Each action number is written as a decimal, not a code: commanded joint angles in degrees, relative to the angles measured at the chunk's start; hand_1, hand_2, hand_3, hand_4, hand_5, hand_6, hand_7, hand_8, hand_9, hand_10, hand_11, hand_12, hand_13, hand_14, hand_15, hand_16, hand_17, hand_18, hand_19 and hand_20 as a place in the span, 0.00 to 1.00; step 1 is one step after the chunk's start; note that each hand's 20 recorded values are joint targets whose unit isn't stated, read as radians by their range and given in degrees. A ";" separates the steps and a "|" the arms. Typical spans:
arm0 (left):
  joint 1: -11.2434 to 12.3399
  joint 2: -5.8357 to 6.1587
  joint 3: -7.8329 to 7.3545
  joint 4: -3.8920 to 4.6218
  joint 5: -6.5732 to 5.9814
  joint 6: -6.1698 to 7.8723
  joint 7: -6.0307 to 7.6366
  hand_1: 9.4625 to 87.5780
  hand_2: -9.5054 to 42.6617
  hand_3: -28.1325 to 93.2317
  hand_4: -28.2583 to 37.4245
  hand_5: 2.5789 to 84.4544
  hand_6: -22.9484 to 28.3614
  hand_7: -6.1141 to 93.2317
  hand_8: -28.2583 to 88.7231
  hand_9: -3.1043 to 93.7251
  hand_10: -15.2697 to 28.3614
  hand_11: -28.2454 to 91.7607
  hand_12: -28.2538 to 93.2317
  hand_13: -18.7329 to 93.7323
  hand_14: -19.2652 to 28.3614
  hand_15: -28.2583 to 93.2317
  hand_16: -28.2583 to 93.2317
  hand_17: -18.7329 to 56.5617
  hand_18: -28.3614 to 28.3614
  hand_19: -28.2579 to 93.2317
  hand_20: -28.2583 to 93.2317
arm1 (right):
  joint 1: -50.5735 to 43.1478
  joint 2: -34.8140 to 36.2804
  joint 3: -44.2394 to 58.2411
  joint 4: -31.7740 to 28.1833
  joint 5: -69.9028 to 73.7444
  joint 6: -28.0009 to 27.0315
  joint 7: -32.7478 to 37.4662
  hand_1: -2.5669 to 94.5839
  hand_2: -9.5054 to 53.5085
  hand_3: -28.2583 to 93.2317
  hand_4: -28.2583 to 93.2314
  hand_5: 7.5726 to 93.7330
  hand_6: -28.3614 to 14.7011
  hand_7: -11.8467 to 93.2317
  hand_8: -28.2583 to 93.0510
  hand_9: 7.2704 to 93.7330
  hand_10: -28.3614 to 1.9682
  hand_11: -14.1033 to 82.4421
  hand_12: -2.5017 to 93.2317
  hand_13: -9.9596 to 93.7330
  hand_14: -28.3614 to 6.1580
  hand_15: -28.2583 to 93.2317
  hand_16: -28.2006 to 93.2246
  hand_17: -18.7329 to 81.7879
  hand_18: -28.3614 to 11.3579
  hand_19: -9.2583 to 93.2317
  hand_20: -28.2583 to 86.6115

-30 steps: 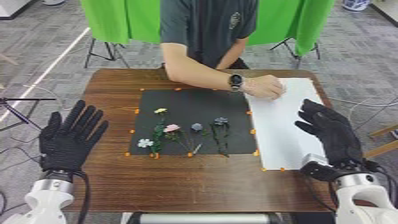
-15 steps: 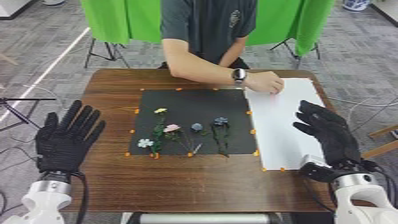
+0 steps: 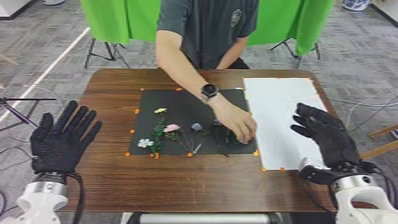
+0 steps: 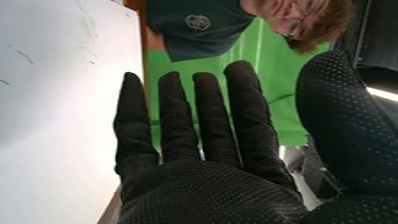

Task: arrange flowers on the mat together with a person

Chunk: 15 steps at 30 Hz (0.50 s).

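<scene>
In the head view a dark mat [image 3: 178,107] lies on the table, bearing several flowers: a yellow one [image 3: 161,110], a white one [image 3: 145,143], a pink one [image 3: 172,128] and a blue-grey one [image 3: 196,127]. A person's hand [image 3: 235,122] is over the mat's right part, covering much of the rightmost stem. My left hand [image 3: 59,145] is open, left of the mat. My right hand [image 3: 333,140] is open at the white sheet's right edge. The right wrist view has my right hand [image 4: 209,187] with straight fingers and nothing in it.
A white sheet [image 3: 282,117] lies right of the mat on the brown table [image 3: 195,182]. Orange tape pieces mark the edges of mat and sheet. The person's forearm [image 3: 182,70] crosses the table's far edge. Green cloth [image 3: 120,22] hangs behind.
The person's hand has moved from the top of the white sheet down and left onto the mat's right part. Both my hands have shifted slightly.
</scene>
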 commanded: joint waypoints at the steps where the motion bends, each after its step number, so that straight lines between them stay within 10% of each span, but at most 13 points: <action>1: 0.47 -0.43 0.38 -0.40 0.98 1.20 -0.67 0.22 0.43 0.82 0.00 0.51 0.56 0.12 0.18 0.45 0.66 0.33 0.31 0.44 0.67 0.35 0.21 0.21 0.72 0.41 0.34 | -0.82 -0.74 -0.45 -0.99 -1.90 -0.89 2.40 0.35 0.15 0.91 0.01 0.43 0.59 0.29 0.11 0.38 0.56 0.25 0.12 0.42 0.50 0.37 0.31 0.29 0.27 0.53 0.34; 15: -0.67 -0.39 0.55 0.14 0.35 1.90 -1.63 0.22 0.45 0.81 0.00 0.51 0.57 0.13 0.18 0.46 0.67 0.34 0.32 0.45 0.71 0.40 0.23 0.20 0.73 0.44 0.35 | -0.07 -0.06 -1.92 -0.25 -1.70 -0.73 1.47 0.34 0.22 0.91 0.01 0.44 0.57 0.29 0.11 0.38 0.52 0.25 0.12 0.43 0.42 0.40 0.32 0.29 0.26 0.54 0.34</action>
